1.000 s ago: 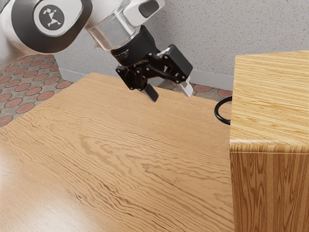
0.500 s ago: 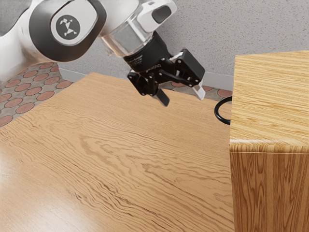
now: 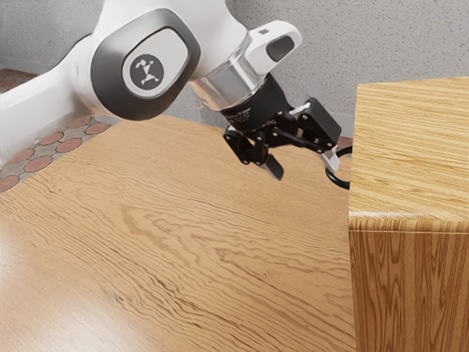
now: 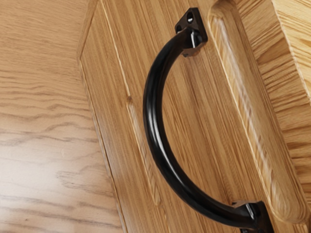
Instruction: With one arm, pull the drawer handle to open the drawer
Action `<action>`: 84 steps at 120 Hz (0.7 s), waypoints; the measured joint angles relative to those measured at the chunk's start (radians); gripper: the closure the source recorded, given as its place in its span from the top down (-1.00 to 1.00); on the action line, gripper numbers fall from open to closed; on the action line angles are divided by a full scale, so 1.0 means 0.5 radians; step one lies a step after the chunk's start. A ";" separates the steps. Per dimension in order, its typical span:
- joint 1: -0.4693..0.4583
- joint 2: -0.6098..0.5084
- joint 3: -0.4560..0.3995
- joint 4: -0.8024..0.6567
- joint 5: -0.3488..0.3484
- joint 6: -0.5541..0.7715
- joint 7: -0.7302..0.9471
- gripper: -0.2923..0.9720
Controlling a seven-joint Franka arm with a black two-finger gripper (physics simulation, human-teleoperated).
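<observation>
One emblem-marked arm (image 3: 146,70) holds its gripper (image 3: 304,163) wide open, empty, beside the black drawer handle (image 4: 151,126).

Bright even light; pale sheen on table (image 3: 44,279); white highlight streak along black handle (image 4: 151,121).

Exterior view: side-on, above table (image 3: 146,242), facing cabinet (image 3: 410,147). Wrist view: close on drawer front (image 4: 209,126). Shared: black handle (image 3: 335,174).

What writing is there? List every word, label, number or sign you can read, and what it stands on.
No words or numbers can be read.
A white emblem without letters stands on the arm's grey joint cap.
The drawer handle and cabinet carry no text.
</observation>
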 joint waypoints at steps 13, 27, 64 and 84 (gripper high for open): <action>-0.007 0.006 0.001 -0.007 0.007 0.016 -0.007 0.54; -0.010 0.006 0.002 -0.010 0.023 0.023 -0.030 0.54; -0.010 0.006 0.008 -0.011 0.055 0.032 -0.081 0.54; -0.004 0.038 0.011 -0.006 0.060 0.056 -0.100 0.54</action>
